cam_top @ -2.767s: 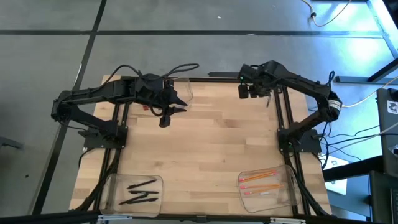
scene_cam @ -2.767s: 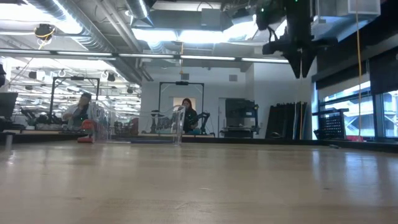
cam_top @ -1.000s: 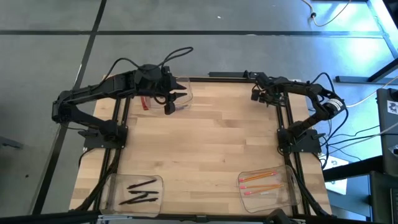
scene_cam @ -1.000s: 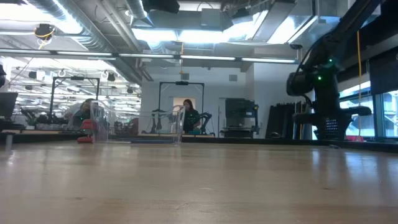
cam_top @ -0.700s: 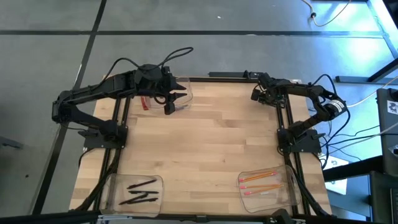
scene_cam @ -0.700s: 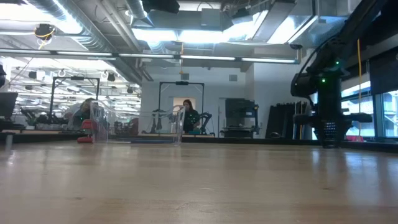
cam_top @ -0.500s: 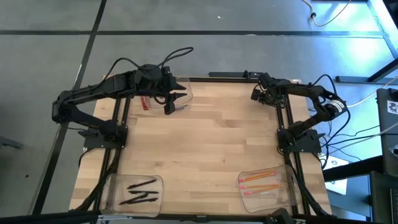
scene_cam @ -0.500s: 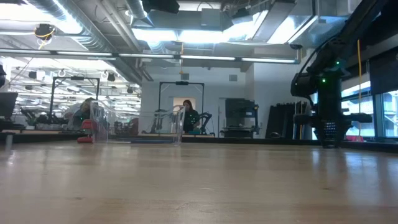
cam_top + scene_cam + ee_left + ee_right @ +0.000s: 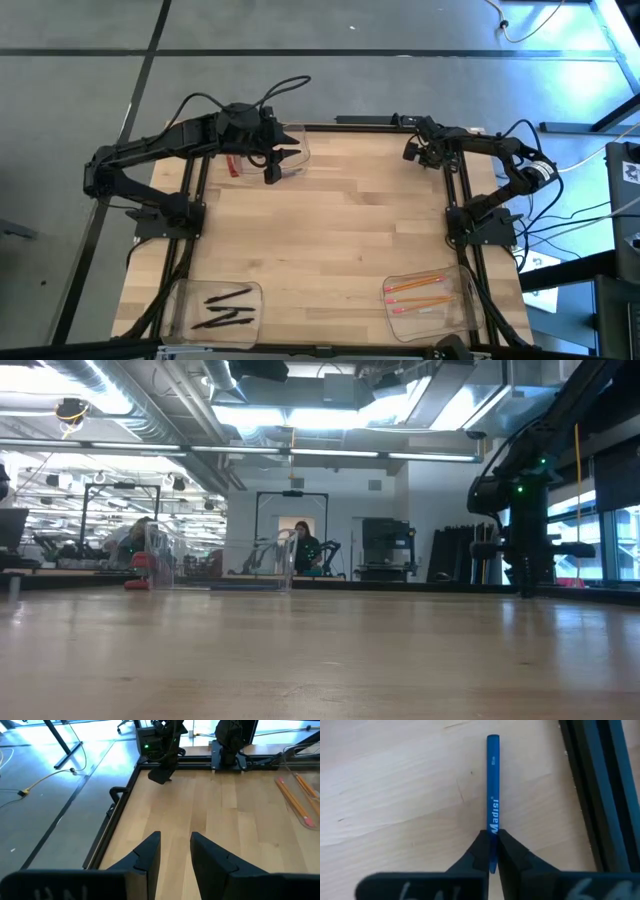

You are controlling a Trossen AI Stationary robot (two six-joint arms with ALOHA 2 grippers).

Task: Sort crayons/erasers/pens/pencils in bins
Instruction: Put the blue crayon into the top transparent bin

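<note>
At the table's (image 9: 330, 240) near-left corner, one bin (image 9: 215, 307) already held the black pens (image 9: 228, 305), a sorted lot by the look of it. Up at the far edge, left of centre, the left gripper (image 9: 272, 171) hung just by a second clear bin (image 9: 293, 146), its fingers (image 9: 148, 855) apart with nothing between them. What that bin held could not be made out.

At the near-right corner the third bin (image 9: 428, 299) carried the pencils (image 9: 415, 291), so that group looked done as well. At the far-right corner the right gripper (image 9: 493, 851) was pinched tight on a blue crayon (image 9: 492, 795) (marked Madisi) lying on the wood beside the table's dark frame (image 9: 600, 795). Judging from this, the crayon remained to be carried to its bin; no loose erasers showed anywhere.
</note>
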